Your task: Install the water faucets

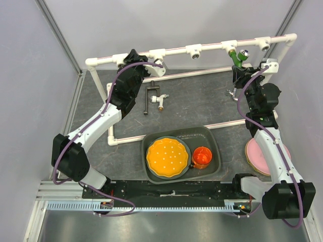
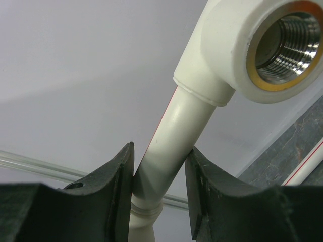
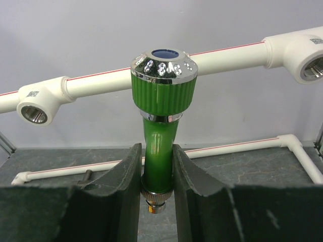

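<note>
Green faucet (image 3: 160,126) could cross-thread if I bring its brass end to a tee socket (image 3: 34,113) crooked, or twist in the grip; my right gripper (image 3: 156,171) clamps its stem, jaws nearly shut, silver tip up, near the top rail (image 3: 101,80); my left gripper (image 2: 159,166), jaws part-open, pinches the white pipe (image 2: 171,136) beside a threaded fitting (image 2: 252,45).

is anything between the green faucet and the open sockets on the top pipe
Nothing visible. The right gripper holds the green faucet in front of the top pipe. The left socket and right socket beside it are open, with only air between them and the faucet.
</note>
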Available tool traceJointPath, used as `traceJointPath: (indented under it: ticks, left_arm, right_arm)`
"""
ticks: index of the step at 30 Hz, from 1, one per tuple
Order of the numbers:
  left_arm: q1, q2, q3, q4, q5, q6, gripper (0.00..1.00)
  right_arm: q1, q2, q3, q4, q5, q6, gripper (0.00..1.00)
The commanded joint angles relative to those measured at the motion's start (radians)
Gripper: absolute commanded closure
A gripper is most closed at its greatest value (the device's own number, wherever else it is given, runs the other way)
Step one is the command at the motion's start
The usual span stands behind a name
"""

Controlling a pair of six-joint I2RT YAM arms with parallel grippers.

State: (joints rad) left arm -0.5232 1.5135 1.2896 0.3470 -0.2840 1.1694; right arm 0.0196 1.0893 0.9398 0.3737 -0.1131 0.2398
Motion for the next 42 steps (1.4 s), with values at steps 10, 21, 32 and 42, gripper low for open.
traceJointPath:
  ticks: [10,21,32,42]
  left_arm:
    - [-0.014,-0.021,0.007,-0.057,-0.037,-0.134,0.98]
    - [-0.020,-0.019,0.007,-0.062,-0.035,-0.134,0.98]
    - [-0.023,-0.021,0.008,-0.062,-0.035,-0.136,0.98]
    - [-0.026,-0.032,0.005,-0.063,-0.030,-0.136,0.98]
  right_arm:
    - [0.000,0.015,0.027,0.082,0.017,-0.039,1.00]
    - [0.002,0.037,0.028,0.111,-0.042,-0.060,1.00]
    - [0.003,0.043,0.050,0.013,0.140,0.284,1.00]
    - [-0.001,0.064,0.088,-0.039,0.144,0.549,1.00]
